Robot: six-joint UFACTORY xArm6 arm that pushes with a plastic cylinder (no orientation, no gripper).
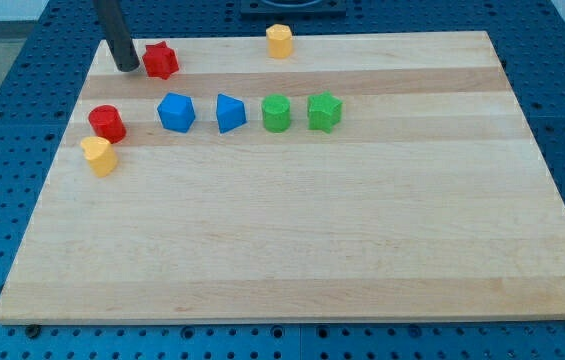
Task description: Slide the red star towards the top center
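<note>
The red star [161, 60] lies near the top left of the wooden board [302, 240]. My tip [128, 68] rests on the board just left of the star, nearly touching its left side. The dark rod rises from it out of the view's top. The board's top centre lies to the right of the star, where a yellow block [279, 41] stands at the top edge.
A red cylinder [107, 123] and a yellow block [99, 156] sit at the left edge. A row runs rightwards: blue block [176, 112], blue block [229, 113], green cylinder [276, 113], green block [324, 111].
</note>
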